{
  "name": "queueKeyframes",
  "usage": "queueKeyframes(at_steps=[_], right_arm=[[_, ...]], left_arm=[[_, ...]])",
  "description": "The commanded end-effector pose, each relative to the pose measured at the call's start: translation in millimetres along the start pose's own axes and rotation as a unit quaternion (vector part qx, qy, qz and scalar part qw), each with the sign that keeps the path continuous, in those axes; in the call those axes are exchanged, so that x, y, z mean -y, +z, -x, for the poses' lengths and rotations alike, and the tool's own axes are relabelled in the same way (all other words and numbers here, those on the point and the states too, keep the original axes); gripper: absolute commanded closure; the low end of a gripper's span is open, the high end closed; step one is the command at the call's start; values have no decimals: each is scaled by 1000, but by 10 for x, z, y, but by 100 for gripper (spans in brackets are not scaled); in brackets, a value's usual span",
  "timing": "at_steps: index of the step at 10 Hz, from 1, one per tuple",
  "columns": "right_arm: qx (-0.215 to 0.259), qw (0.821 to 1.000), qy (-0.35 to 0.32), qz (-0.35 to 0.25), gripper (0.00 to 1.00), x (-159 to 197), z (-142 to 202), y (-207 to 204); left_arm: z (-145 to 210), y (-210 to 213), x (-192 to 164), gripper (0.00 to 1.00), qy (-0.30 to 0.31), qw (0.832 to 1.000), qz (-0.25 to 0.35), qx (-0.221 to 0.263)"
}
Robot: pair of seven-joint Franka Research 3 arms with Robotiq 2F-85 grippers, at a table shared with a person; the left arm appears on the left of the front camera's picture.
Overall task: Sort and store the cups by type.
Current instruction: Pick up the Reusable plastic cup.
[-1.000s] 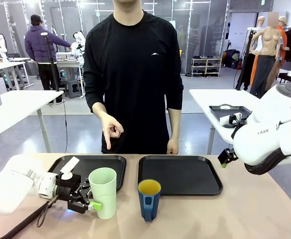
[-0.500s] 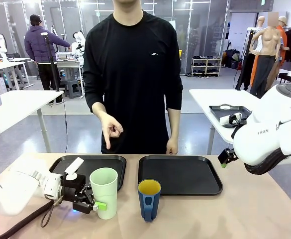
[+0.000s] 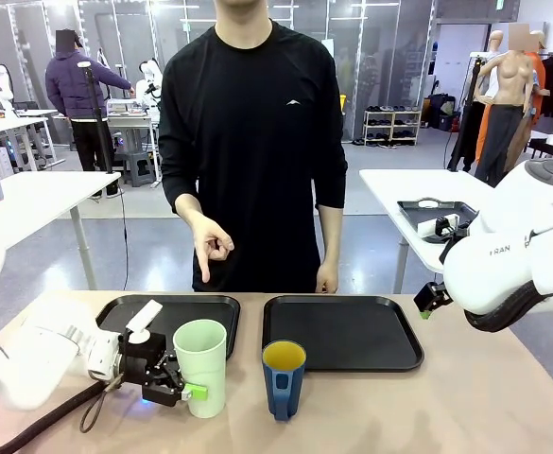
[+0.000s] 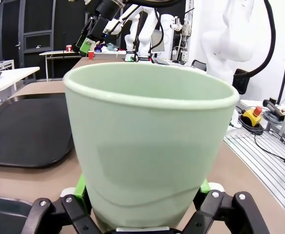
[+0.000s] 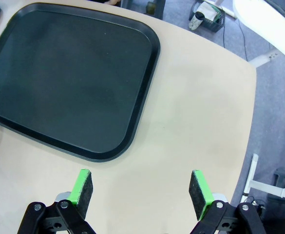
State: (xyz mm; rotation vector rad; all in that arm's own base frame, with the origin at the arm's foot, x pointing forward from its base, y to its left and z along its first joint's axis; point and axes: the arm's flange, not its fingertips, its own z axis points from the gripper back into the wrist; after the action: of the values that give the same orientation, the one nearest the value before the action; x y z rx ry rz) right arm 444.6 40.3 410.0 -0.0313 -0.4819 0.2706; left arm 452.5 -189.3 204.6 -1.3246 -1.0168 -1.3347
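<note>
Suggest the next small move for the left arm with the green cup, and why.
Probably a short straight lift. The left gripper's pads sit against both sides of the green cup low down. The cup appears to stand on the table just in front of the left tray, whose raised rim it must clear. The person's hand points down toward that tray.

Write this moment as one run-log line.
left pincer: shut on green cup | right pincer: open above table | blue mug: upright, free | person's hand: pointing down
</note>
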Motion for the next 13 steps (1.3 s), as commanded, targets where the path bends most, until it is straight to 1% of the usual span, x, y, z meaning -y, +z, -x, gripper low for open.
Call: queueKeyframes(at_steps=[1, 2, 3, 4, 5, 6, 7, 8, 9, 10, 13], right_arm=[[-1, 1000, 0, -1, 0, 0, 11, -8], [-1, 1000, 0, -1, 0, 0, 11, -8], [-1, 1000, 0, -1, 0, 0, 11, -8], [-1, 1000, 0, -1, 0, 0, 11, -8], [-1, 1000, 0, -1, 0, 0, 11, -8], [-1, 1000, 0, -1, 0, 0, 11, -8], [-1, 1000, 0, -1, 0, 0, 11, -8], [-1, 1000, 0, -1, 0, 0, 11, -8], [-1, 1000, 0, -1, 0, 0, 11, -8], [-1, 1000, 0, -1, 0, 0, 11, -8], [-1, 1000, 0, -1, 0, 0, 11, -8]], left_arm=[[53, -14, -56, 24, -9, 1000, -5, 24], [52, -22, -58, 35, -9, 1000, -2, 22], [62, -23, -61, 42, -6, 1000, -3, 21], [63, -24, -61, 53, -5, 1000, -1, 22], [60, -28, -56, 61, -5, 1000, 1, 21], [37, -20, -38, 72, -5, 1000, 1, 20], [-31, 33, 12, 72, -10, 1000, -8, 18], [-125, 132, 61, 72, -14, 999, -17, 27], [-213, 244, 136, 72, -12, 999, -18, 36], [-280, 337, 219, 72, -14, 999, -20, 34], [-323, 494, 315, 72, -17, 999, -26, 31]])
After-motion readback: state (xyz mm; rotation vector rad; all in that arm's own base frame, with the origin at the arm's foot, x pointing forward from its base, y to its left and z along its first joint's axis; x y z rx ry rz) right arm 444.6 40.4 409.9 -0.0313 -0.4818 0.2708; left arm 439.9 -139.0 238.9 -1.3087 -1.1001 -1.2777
